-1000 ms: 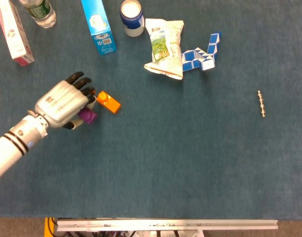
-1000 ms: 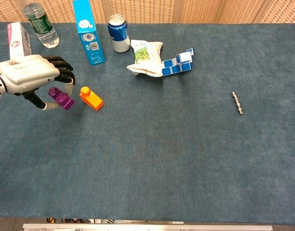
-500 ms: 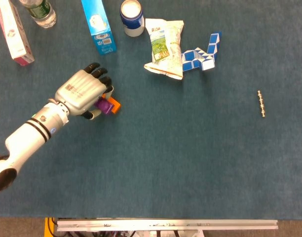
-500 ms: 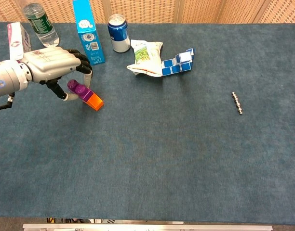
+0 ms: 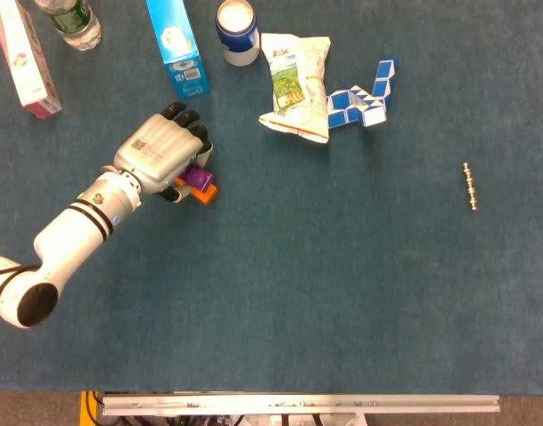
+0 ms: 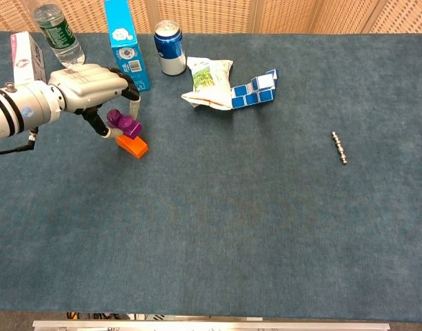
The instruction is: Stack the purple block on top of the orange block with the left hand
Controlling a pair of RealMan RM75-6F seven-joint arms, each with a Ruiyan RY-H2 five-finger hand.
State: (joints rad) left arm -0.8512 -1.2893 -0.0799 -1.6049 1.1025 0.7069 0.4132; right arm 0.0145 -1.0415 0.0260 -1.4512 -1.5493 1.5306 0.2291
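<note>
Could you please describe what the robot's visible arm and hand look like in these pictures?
The left robot hand has a silver-grey shell back bearing a small square code marking, with black fingers. Its white arm has rounded segments, black bands near the wrist and a thin black cable beneath. The right arm is out of view.

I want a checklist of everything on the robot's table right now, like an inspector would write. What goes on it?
Surface: blue-green cloth table, flat.
Job's things: purple block held by the left hand, sitting on or just above the orange block; contact cannot be told.
Clutter: water bottle, pink-and-white box, blue carton, blue can, green snack bag, blue-and-white twist puzzle, small metal rod.
Hands: left hand grips the purple block; right hand not in view.
Cables: thin black cable by the left forearm.
Surroundings: woven wall panels behind the table; metal rail along the near edge.
</note>
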